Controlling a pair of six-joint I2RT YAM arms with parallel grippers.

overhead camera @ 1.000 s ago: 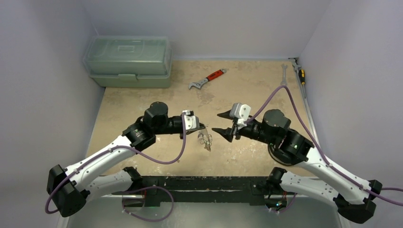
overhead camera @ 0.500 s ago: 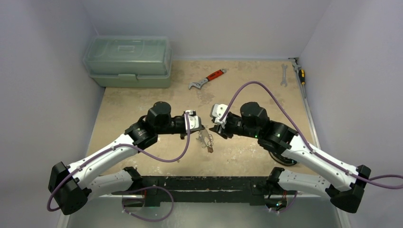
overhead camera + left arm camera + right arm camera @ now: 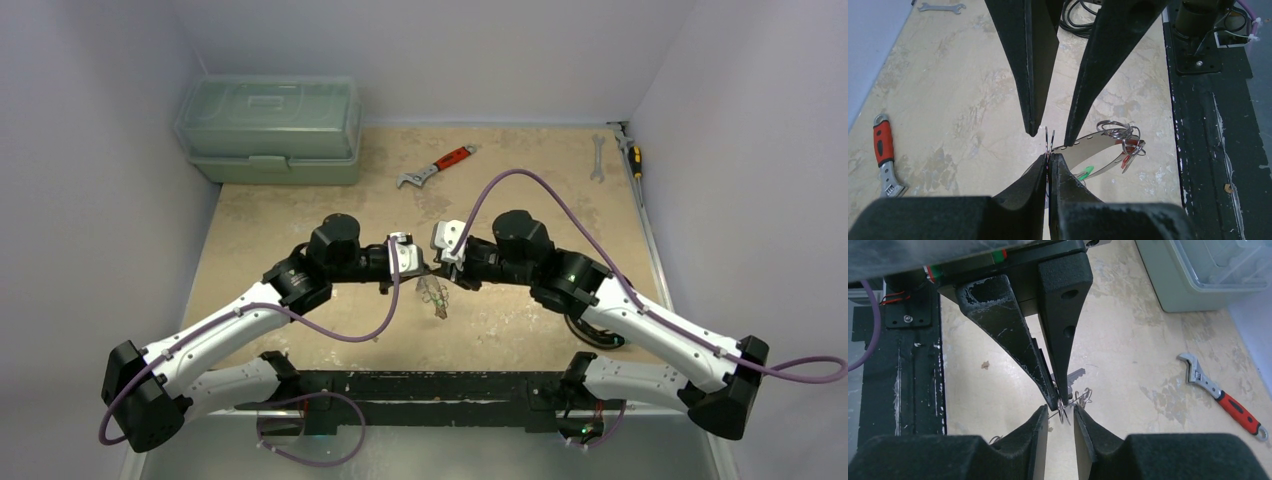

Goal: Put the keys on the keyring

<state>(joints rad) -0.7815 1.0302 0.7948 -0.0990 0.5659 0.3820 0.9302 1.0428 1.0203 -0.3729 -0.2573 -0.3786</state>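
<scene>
Right arm has swung in to centre. Left fingers (image 3: 1035, 175) are clamped on the keyring (image 3: 1047, 139); right fingers (image 3: 1040, 427) are still apart, straddling its wire. Keys (image 3: 1123, 142) dangle above the desk (image 3: 948, 100). Likely step: two-handed grip on the ring. The next move needs the right fingers to close squarely on the wire.

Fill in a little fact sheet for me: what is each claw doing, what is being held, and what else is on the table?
left claw: shut, pinching a thin metal ring
right claw: open, one tip on each side of that same ring
keys: hanging from the ring, green and red tags showing
wrench: red handle, lying on the table beyond the arms
toolbox: green, lid shut, far left corner
</scene>
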